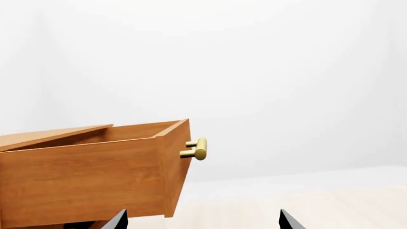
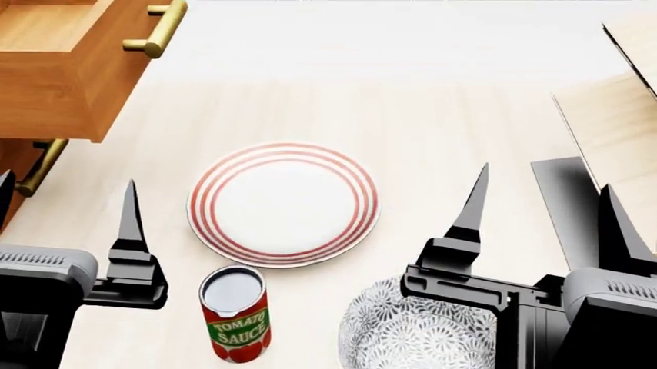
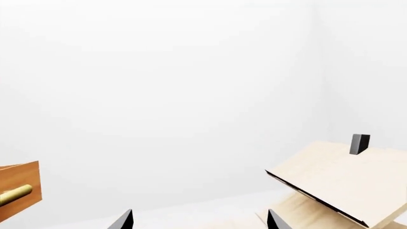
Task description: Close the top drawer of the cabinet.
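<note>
The top drawer (image 2: pixel 61 77) stands pulled out at the head view's upper left, its brass bar handle (image 2: pixel 159 31) facing the table's middle. The cabinet (image 2: pixel 15 154) shows below it at the left edge, with the lower drawer's handle (image 2: pixel 41 167). My left gripper (image 2: pixel 67 207) is open and empty, in front of and below the drawer. In the left wrist view the drawer (image 1: pixel 89 176) and its handle (image 1: pixel 197 149) lie ahead of the open left gripper (image 1: pixel 202 220). My right gripper (image 2: pixel 544 200) is open and empty, far to the right; its own view (image 3: pixel 199 220) shows the same.
A white plate with red rings (image 2: pixel 283 204) lies mid-table. A tomato sauce can (image 2: pixel 238 315) stands near the front, with a patterned glass bowl (image 2: pixel 411 334) to its right. A pale wooden rack (image 2: pixel 616 100) on a dark base stands at the right.
</note>
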